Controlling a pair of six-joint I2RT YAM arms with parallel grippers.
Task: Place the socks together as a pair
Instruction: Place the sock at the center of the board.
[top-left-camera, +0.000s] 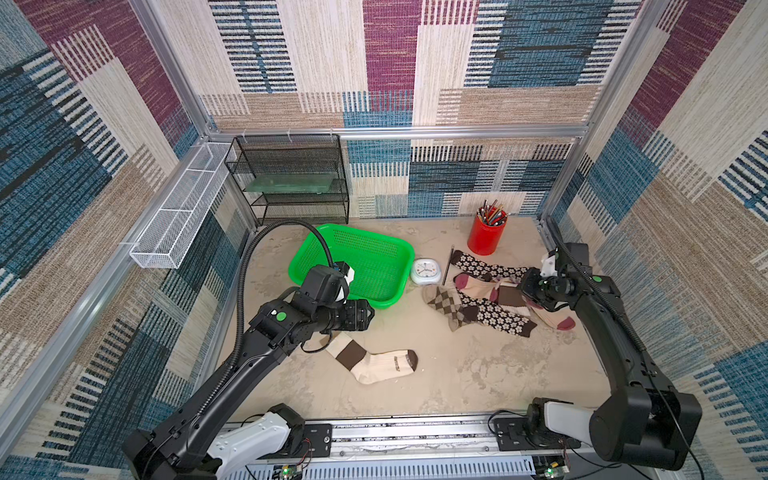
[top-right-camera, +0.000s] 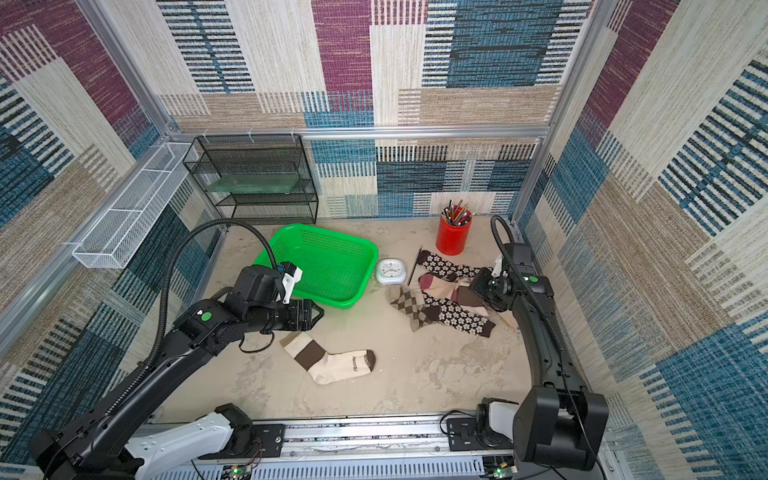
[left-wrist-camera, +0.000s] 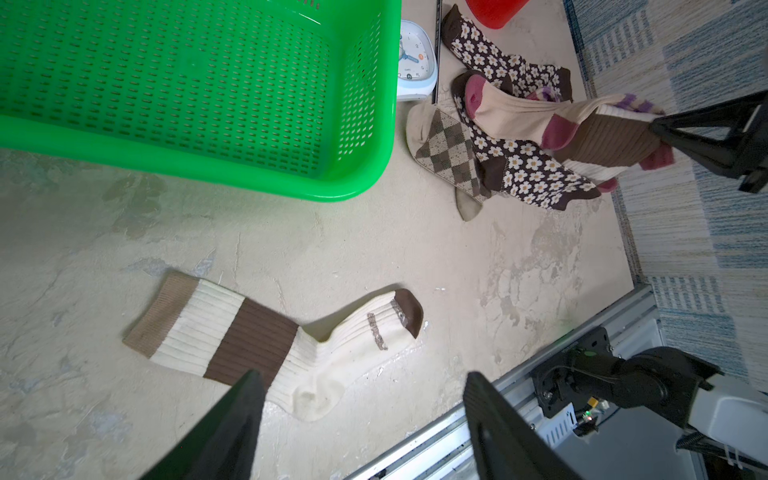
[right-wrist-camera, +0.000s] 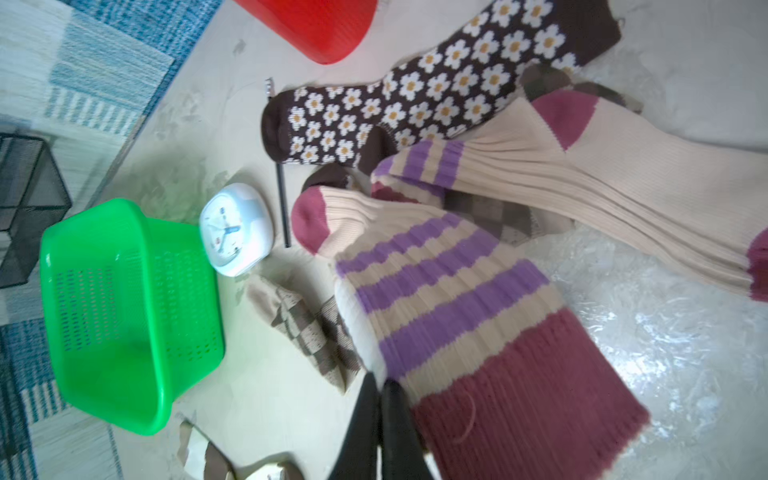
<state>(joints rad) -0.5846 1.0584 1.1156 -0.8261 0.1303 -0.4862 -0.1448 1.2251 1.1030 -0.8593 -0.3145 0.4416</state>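
L hand (left-wrist-camera: 361, 376) open, hovering; R hand (right-wrist-camera: 380, 388) shut.

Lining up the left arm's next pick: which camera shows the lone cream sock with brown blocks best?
Left wrist: the cream sock lies nearly whole, cuff to toe, large in frame. In both top views it is small, its cuff close by the left gripper. The right wrist catches only a cropped scrap at its frame edge.

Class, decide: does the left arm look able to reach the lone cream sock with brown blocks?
Probably yes. The left gripper hangs open right over the cream sock, nothing lies between them, and the green basket sits off to one side.
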